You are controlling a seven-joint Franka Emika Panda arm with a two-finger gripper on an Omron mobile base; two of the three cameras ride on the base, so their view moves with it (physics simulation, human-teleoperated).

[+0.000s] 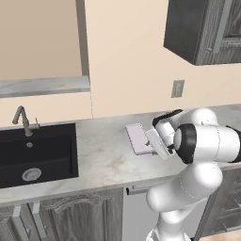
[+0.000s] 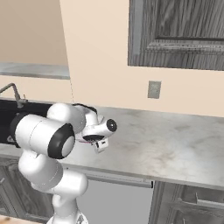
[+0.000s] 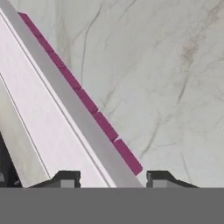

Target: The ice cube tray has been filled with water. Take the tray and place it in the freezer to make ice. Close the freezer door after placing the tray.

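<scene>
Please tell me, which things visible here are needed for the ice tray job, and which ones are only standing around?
Part of the job:
- ice cube tray, lying on the counter
- end effector, its tips on either side of the tray's rim

Only standing around:
- sink
- faucet
- wall outlet
- upper cabinet

A black sink (image 1: 37, 153) with a faucet (image 1: 22, 119) sits in the marble counter (image 1: 103, 160); a wall outlet (image 1: 178, 88) is above.

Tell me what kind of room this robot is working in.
A home kitchen, rendered. A black sink basin with a metal tap is set in a pale marble-look countertop, with dark carved wooden wall cabinets above. A pale pink ice cube tray lies on the counter.
</scene>
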